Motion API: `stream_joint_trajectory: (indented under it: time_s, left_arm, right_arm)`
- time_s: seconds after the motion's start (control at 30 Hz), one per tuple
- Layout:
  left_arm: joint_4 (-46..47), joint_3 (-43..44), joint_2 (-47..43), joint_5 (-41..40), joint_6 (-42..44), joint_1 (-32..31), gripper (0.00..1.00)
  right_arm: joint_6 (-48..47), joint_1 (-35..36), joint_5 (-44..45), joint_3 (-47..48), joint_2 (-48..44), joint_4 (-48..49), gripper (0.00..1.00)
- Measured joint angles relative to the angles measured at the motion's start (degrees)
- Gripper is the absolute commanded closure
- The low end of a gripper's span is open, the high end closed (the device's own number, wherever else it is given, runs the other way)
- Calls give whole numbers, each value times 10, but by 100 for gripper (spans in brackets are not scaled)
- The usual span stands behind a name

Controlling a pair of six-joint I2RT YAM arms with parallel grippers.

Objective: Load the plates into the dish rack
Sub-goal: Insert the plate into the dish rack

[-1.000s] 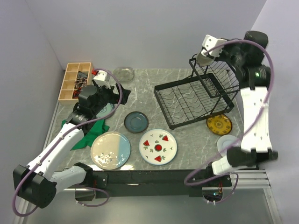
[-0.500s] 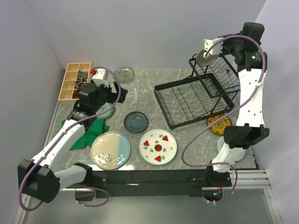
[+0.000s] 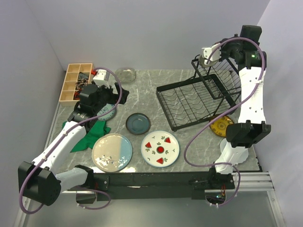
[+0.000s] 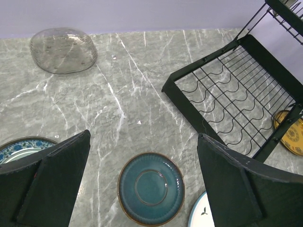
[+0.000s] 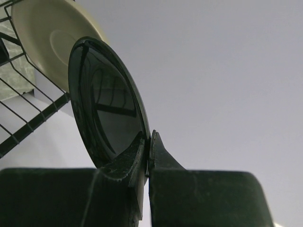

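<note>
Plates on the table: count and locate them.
7: glass plate at back, patterned plate under left arm, slate-blue plate mid-table, two-tone plate and watermelon plate nearest, yellow plate by rack, white plate under right arm. More may be hidden.

Ahead of the wide-spread left hand, a bare strip of worktop lies open between the clear glass plate at the back, the slate-blue plate in front and the dish rack, whose black frame corner walls it on the right. The right hand, pinched on a black plate, has a pale plate and the rack's wires close on one side, open air on the other.
</note>
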Motion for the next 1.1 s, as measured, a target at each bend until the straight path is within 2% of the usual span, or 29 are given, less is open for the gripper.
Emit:
stream_joint_trajectory:
  time_s: [0.33,1.1]
  left_arm:
    - [1,0,0,6,-2,0,1]
    - [1,0,0,25,-10,0,1]
  right_arm:
    - [-30,5,-17,13,33,-21,100]
    - [-36,33,-15,-1,35,-31,100]
